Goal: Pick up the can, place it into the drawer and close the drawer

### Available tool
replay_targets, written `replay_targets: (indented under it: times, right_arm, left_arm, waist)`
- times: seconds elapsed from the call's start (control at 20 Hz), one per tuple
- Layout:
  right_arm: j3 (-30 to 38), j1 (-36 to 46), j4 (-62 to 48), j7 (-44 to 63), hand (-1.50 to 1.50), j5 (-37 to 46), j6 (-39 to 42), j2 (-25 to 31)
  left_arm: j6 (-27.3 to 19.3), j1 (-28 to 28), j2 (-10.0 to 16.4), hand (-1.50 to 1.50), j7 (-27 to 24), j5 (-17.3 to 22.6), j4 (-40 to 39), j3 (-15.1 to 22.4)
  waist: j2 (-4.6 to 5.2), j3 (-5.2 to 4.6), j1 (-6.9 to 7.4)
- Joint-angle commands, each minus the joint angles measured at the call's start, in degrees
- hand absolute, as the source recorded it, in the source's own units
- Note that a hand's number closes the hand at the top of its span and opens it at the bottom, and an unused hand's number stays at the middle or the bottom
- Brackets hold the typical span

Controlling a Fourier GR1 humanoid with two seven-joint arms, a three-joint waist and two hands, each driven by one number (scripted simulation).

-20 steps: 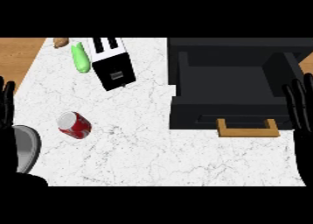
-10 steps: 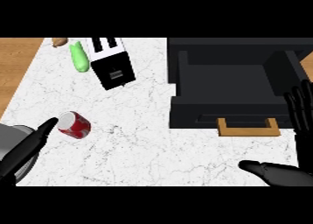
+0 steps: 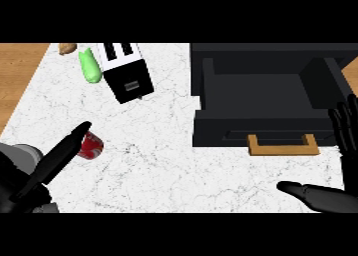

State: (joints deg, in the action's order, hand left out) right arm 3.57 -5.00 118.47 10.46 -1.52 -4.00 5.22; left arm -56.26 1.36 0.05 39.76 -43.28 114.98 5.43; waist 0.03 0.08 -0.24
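Observation:
A red can (image 3: 92, 145) with a silver top lies on the white marble counter (image 3: 152, 165) at the left. My left hand (image 3: 53, 162) reaches from the lower left with straight fingers, and its fingertips overlap the can's left side. The black drawer (image 3: 263, 95) stands pulled open at the right, with a wooden handle (image 3: 282, 145) on its front. My right hand (image 3: 349, 150) is open at the right edge, fingers up beside the drawer's right side and thumb stretched left below the handle.
A black and white toaster (image 3: 126, 71) stands at the back left. Beside it lie a green vegetable (image 3: 89, 66) and a brown item (image 3: 67, 48). Wooden floor (image 3: 11, 80) shows beyond the counter's left edge.
My left hand has moved up and right from the left edge until its fingertips reach the can. My right hand has shifted a little, its thumb now stretched out below the drawer.

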Motion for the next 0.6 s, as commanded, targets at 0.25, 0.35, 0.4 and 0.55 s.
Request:
replay_targets:
  times: [0.25, 0.35, 0.4, 0.55]
  right_arm:
    - [2.77, -1.03, -2.16, -3.33, -1.5, -2.79, 3.71, 0.63]
    - [6.13, -1.81, -1.46, -2.88, -1.5, -4.55, 4.48, 2.26]
    - [4.78, 0.21, -1.39, -1.9, -1.5, -3.66, 2.71, 1.0]
    - [2.1, -2.89, 1.08, -3.02, -1.5, -0.95, 2.76, -0.68]
  left_arm:
    - [-6.4, -5.19, -0.04, -1.5, 7.78, -4.03, -7.64, 1.43]
    - [-8.97, -4.79, -0.04, -1.5, 7.92, -3.98, -10.45, 3.1]
    - [-9.67, -7.78, 0.1, -1.5, 1.08, 4.27, -15.94, -0.24]
    - [-11.47, -8.12, 1.26, -1.5, -1.14, 7.82, -19.7, -0.53]
  waist:
    - [-0.03, -0.07, 0.07]
    - [-0.04, -0.07, 0.0]
    - [0.04, -0.12, -0.1]
    - [0.01, -0.12, -0.07]
